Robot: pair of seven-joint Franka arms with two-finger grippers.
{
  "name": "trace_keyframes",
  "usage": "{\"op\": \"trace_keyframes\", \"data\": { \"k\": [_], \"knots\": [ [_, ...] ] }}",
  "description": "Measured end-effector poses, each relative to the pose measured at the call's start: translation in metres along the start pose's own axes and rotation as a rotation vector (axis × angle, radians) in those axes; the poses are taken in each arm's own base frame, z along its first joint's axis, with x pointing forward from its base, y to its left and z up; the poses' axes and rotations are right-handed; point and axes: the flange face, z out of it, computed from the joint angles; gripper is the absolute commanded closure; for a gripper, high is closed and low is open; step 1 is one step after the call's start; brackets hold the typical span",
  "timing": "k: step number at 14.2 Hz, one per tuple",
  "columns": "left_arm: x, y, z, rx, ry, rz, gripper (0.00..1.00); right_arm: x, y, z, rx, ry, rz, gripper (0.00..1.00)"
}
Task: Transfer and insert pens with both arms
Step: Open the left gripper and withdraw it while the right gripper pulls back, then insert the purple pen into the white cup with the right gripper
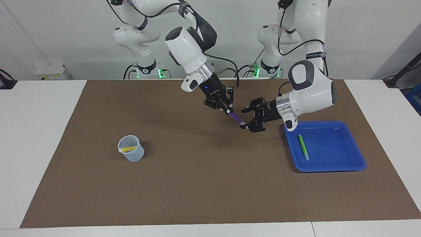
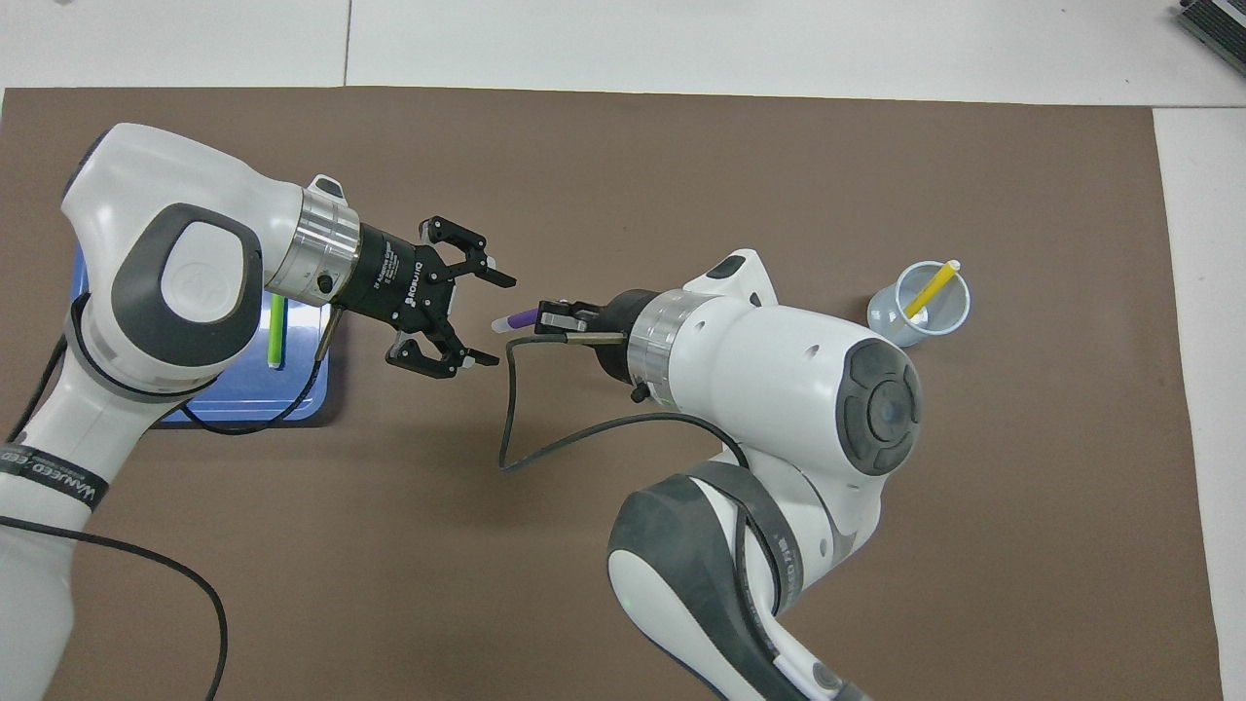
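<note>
Closest to the facing camera, green pen (image 1: pixel 303 146) lies in the blue tray (image 1: pixel 348 166), yellow pen (image 1: pixel 128 149) leans in the cup (image 1: pixel 131 154). Over mid-mat, right gripper (image 1: pixel 227 110) angles down, pinching the purple pen (image 1: pixel 236 118); left gripper (image 1: pixel 251 118) reaches sideways, fingers spread around its tip.

You have three pens to count: one purple pen (image 1: pixel 235 118) up in the air over the middle of the mat, one green pen (image 1: pixel 303 146) lying in the tray, one yellow pen (image 1: pixel 128 149) standing in the cup. You have one blue tray (image 1: pixel 348 154) toward the left arm's end of the table and one clear cup (image 1: pixel 131 153) toward the right arm's end. One brown mat (image 1: pixel 197 184) covers the table. You have two large arms, so two grippers: the left gripper (image 1: pixel 247 118) and the right gripper (image 1: pixel 227 107). The two arms' green-lit bases stand along the robots' edge.
</note>
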Motion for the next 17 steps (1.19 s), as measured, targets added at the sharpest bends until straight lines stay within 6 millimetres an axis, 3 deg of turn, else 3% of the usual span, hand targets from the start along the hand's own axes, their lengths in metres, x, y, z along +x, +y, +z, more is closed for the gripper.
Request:
{"op": "trace_keyframes", "data": {
  "k": [3, 7, 10, 13, 15, 17],
  "knots": [
    [0.005, -0.002, -0.001, 0.018, 0.072, 0.063, 0.01, 0.005, 0.008, 0.005, -0.008, -0.003, -0.016, 1.0],
    [0.029, -0.009, -0.004, 0.088, 0.244, 0.251, 0.01, 0.013, 0.017, 0.002, -0.013, 0.006, -0.01, 1.0],
    [0.065, -0.021, -0.017, 0.168, 0.347, 0.435, 0.01, 0.026, 0.036, -0.003, -0.036, -0.006, -0.066, 1.0],
    [0.108, -0.03, -0.051, 0.245, 0.414, 0.7, 0.01, 0.038, 0.053, -0.01, -0.06, -0.032, -0.079, 1.0],
    [0.133, -0.032, -0.072, 0.257, 0.467, 0.857, 0.01, 0.046, 0.061, -0.02, -0.073, -0.046, -0.064, 1.0],
    [0.151, -0.032, -0.079, 0.259, 0.542, 0.989, 0.01, 0.054, 0.072, -0.034, -0.09, -0.065, -0.058, 1.0]
  ]
}}
